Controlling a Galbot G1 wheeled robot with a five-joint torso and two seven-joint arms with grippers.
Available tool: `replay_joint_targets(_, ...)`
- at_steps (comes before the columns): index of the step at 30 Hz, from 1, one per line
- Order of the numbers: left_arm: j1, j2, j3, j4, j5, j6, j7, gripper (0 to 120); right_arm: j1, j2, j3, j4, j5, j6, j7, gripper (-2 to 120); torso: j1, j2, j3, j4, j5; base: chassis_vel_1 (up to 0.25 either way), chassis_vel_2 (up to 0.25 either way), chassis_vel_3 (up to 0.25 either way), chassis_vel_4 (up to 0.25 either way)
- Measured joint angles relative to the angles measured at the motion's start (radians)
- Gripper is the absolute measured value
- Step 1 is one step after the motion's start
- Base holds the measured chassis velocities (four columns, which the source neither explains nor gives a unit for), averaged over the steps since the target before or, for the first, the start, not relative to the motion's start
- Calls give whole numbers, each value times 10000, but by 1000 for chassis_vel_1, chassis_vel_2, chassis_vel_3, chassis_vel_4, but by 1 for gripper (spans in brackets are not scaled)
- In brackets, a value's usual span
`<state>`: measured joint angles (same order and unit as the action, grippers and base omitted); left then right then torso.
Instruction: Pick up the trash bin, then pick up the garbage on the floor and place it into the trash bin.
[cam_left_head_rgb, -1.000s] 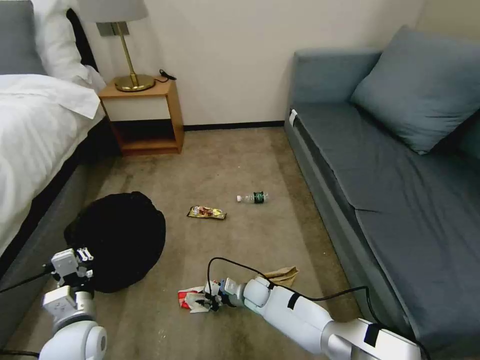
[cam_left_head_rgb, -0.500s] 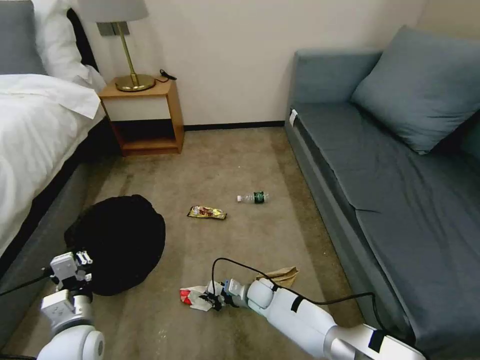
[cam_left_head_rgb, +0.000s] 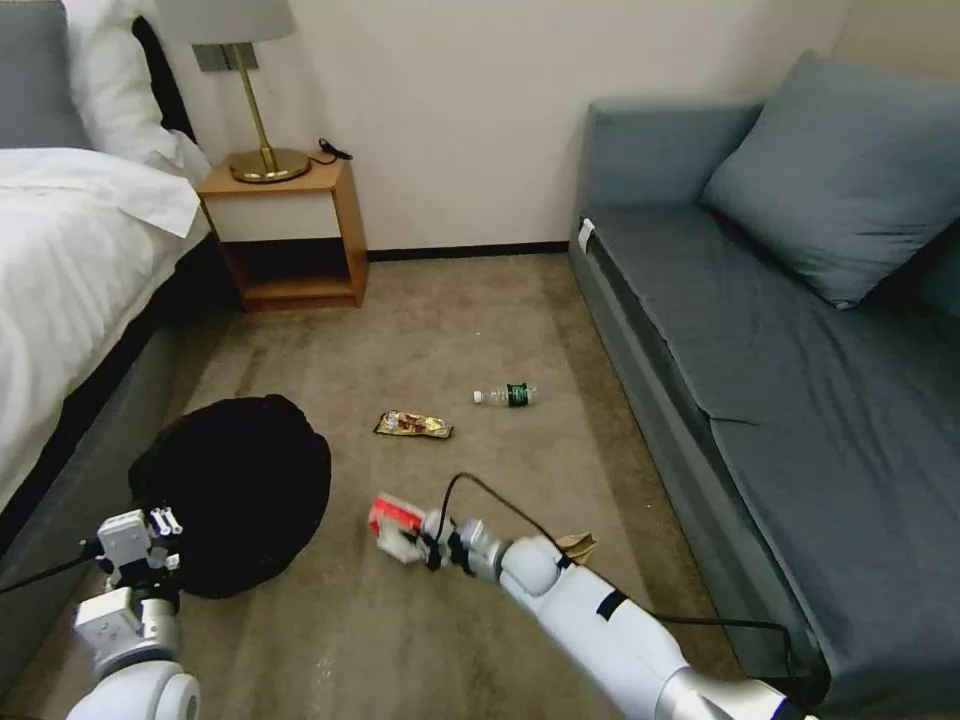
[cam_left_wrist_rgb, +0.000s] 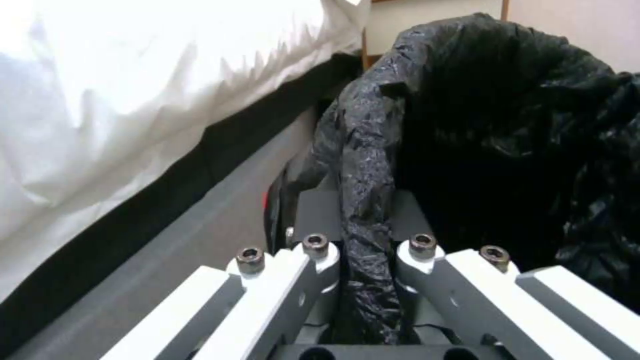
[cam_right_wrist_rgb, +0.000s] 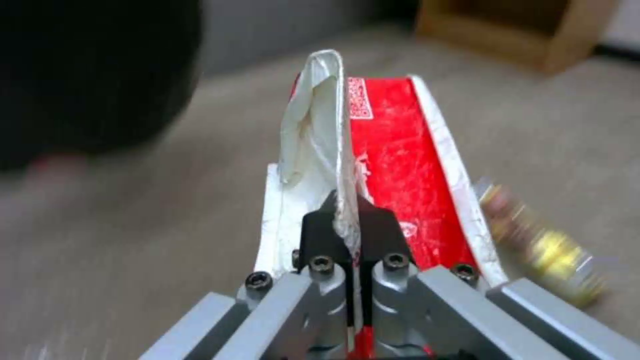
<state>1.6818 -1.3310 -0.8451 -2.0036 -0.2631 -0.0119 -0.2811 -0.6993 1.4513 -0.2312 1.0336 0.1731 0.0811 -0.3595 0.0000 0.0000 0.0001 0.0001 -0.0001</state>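
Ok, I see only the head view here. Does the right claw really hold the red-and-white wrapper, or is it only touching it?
Observer: It holds it. In the right wrist view the right claw is shut on the red-and-white wrapper, and its fingers pinch the folded white edge.
Operator: And the left claw, does it have the bin?
Observer: Yes. In the left wrist view the left claw is closed over the rim of the trash bin, with the crinkly black bag pinched inside it.
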Motion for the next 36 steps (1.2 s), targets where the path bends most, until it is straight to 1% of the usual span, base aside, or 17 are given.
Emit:
replay_joint_targets(2,40,54,18,-36,23,-9,-5,6,137,-62,237,405,455,-167,138,0,0,0,-1,-1,0,0,0,0,0)
replay_joint_targets(3,48,80,35,-72,46,-17,-9,6,268,-116,394,725,894,-321,302,0,0,0,-1,-2,0,0,0,0,0)
replay_joint_targets(4,52,87,51,-109,69,-22,-11,6,370,-167,440,1000,1275,-428,446,0,0,0,0,-3,0,0,0,0,0)
replay_joint_targets(7,54,80,82,-174,120,-24,-15,6,492,-254,376,1520,1881,-569,570,0,0,0,0,-3,0,0,0,0,0)
replay_joint_targets(9,57,52,128,-221,200,-25,-18,6,597,-395,-12,2255,2798,-762,688,0,0,0,-1,-4,1,0,0,0,0)
replay_joint_targets(11,55,46,142,-222,218,-25,-19,6,623,-416,-174,2456,3060,-808,727,0,0,0,-1,-3,1,0,0,0,0)
replay_joint_targets(12,27,47,187,-222,240,-18,-19,6,717,-424,-657,2981,3741,-951,847,0,0,0,-1,-1,1,0,0,0,0)
replay_joint_targets(13,-23,63,209,-221,244,1,-20,6,773,-382,-944,3194,4043,-980,896,0,0,0,-1,-1,0,0,0,0,0)
replay_joint_targets(17,-247,114,236,-180,229,67,-21,6,900,-42,-1686,3498,4602,-940,1104,0,0,0,-1,-1,0,0,0,0,0)
replay_joint_targets(19,-380,161,244,-177,142,69,-20,6,943,329,-2086,3529,4746,-890,1202,0,0,0,-1,-1,0,0,0,0,0)
replay_joint_targets(20,-380,161,244,-177,142,69,-20,6,943,329,-2086,3529,4746,-890,1202,0,0,0,-1,-1,0,0,0,0,0)
replay_joint_targets(22,-425,167,251,-223,67,70,-3,6,947,592,-2309,3508,4756,-825,1234,0,0,0,-1,-1,-1,0,0,0,0)
replay_joint_targets(24,-430,165,257,-368,-106,70,21,6,942,1049,-2599,3336,4746,-724,1353,0,0,0,-1,0,-1,0,0,0,0)
replay_joint_targets(27,-393,154,269,-528,-249,75,38,6,946,1292,-2771,3087,4643,-675,1380,0,0,0,-1,1,0,0,0,0,0)
replay_joint_targets(29,-349,137,279,-730,-386,101,48,6,965,1436,-2845,2698,4371,-522,1375,0,0,0,-1,1,0,0,0,0,0)
replay_joint_targets(32,-336,134,281,-840,-469,128,53,6,950,1477,-2798,2362,4081,-373,1377,0,0,0,-1,-1,0,0,0,0,0)
replay_joint_targets(36,-353,150,285,-848,-527,143,67,6,872,1391,-2683,2096,3684,-244,1693,0,0,0,-1,-2,-1,0,0,0,0)
